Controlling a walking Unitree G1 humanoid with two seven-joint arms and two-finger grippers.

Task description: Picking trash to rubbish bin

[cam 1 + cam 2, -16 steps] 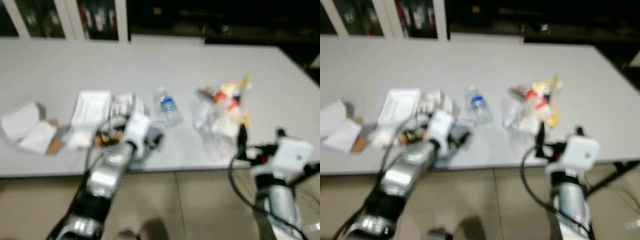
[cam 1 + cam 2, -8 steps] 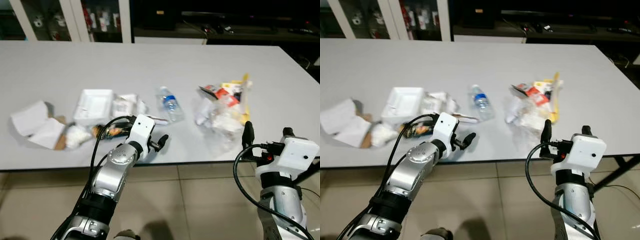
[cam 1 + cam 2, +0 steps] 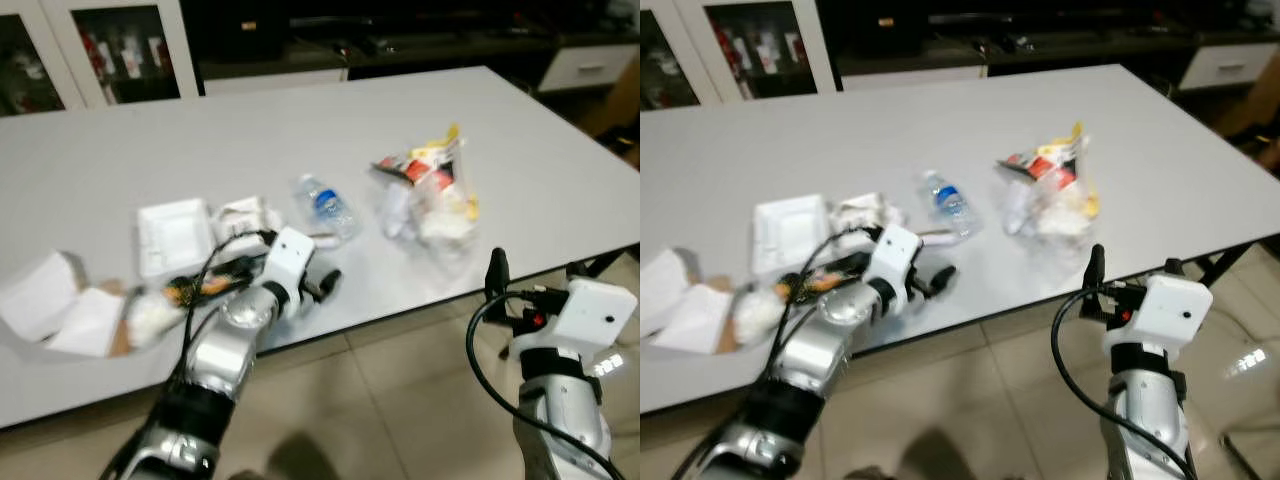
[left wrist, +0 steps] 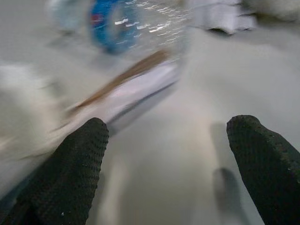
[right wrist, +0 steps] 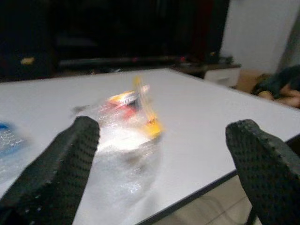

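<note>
Trash lies along the near side of a white table [image 3: 300, 120]. A clear plastic bottle [image 3: 325, 207] with a blue label rests on its side at the middle. To its right is a clear plastic bag [image 3: 430, 195] stuffed with red and yellow wrappers. My left gripper [image 3: 325, 285] hovers open over the table's front edge, just short of the bottle [image 4: 122, 23], with a flat wrapper [image 4: 136, 89] ahead of its fingers. My right gripper [image 3: 535, 275] stands open beyond the table's front edge, pointing at the bag [image 5: 126, 112].
Left of the bottle lie a white foam tray [image 3: 172, 232], crumpled paper [image 3: 245, 215], a dark snack wrapper [image 3: 200, 285] and an opened white carton [image 3: 50, 305]. Glass-door cabinets [image 3: 120, 50] stand behind the table. Tiled floor [image 3: 400, 400] lies below the front edge.
The camera has swung, so the table now sits askew in the picture. Both grippers stay open and near the same spots by the trash.
</note>
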